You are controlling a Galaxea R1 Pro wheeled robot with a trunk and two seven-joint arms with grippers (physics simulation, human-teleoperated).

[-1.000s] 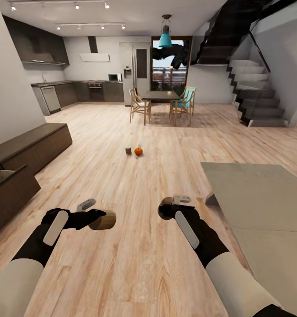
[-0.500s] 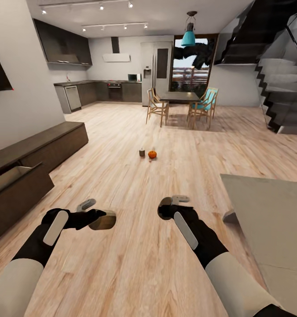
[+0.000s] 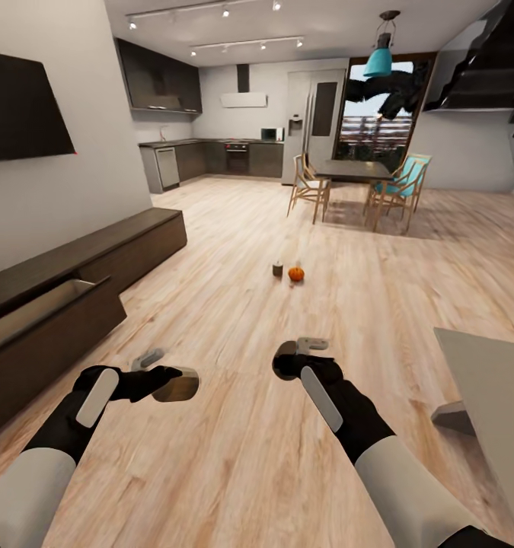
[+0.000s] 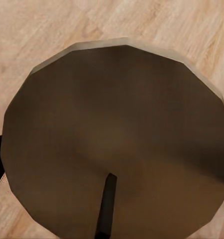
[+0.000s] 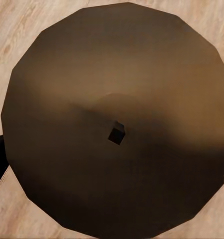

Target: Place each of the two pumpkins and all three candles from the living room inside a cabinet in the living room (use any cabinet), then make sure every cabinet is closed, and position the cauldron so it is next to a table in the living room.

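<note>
Both arms are out front, each carrying a candle. The left gripper (image 3: 169,378) pinches the left candle (image 3: 177,384) at about 7 o'clock in the head view, and the right gripper (image 3: 301,355) is pressed onto the right candle (image 3: 287,352) at about 5 o'clock. Each candle's flat top faces its wrist camera: a squat, faceted tan-brown disc, the right one with a tiny dark wick dot (image 5: 116,133) at centre, the left one with a dark line running off toward its edge, possibly the wick seen side-on; hard to be sure.

These look stiff and light, no give under the fingers, but the smooth round sides could slip or roll. Best hold is across the middle of the cylinder wall, squarely opposite sides, not near the rim.

Up ahead at 12 o'clock on the wood floor (image 3: 234,457) sit the third candle (image 3: 276,268), small and grey-tan, and just beside it an orange pumpkin (image 3: 296,274), ribbed, with a short stem. I'd judge it rigid and light too, but wider, so grip low around its belly.

The cabinet (image 3: 81,266) runs along 9 to 10 o'clock, dark wood, with one drawer (image 3: 36,308) pulled open, showing its pale inside.
</note>
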